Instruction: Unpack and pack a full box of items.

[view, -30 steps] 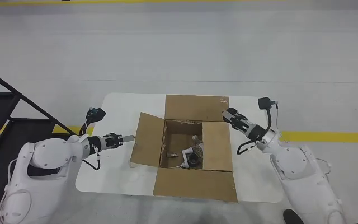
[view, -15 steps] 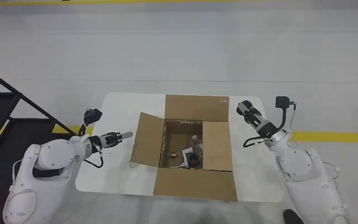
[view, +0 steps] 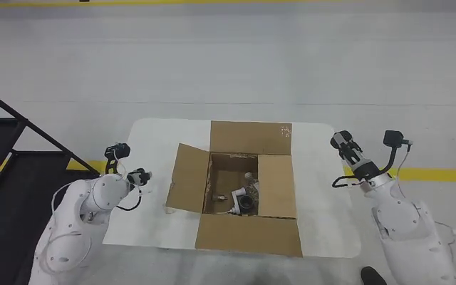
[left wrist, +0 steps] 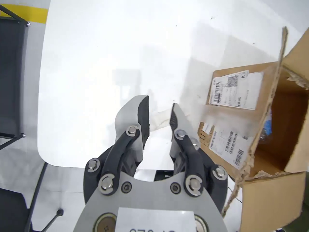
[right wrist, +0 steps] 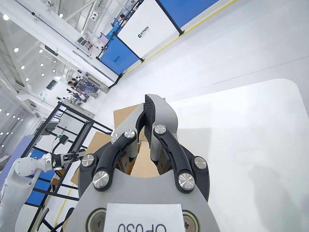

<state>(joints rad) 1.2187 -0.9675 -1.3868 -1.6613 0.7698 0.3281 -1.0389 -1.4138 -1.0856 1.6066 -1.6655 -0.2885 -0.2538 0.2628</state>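
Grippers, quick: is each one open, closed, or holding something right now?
Left gripper: open, holding nothing.
Right gripper: closed, holding nothing.

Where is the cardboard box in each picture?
Top view: the box sits open in the middle of the white table.
Left wrist view: the box is close beside the left gripper, labelled side showing.
Right wrist view: the box peeks out behind the right gripper.
Shared landmark: the white table, under the box in all three.
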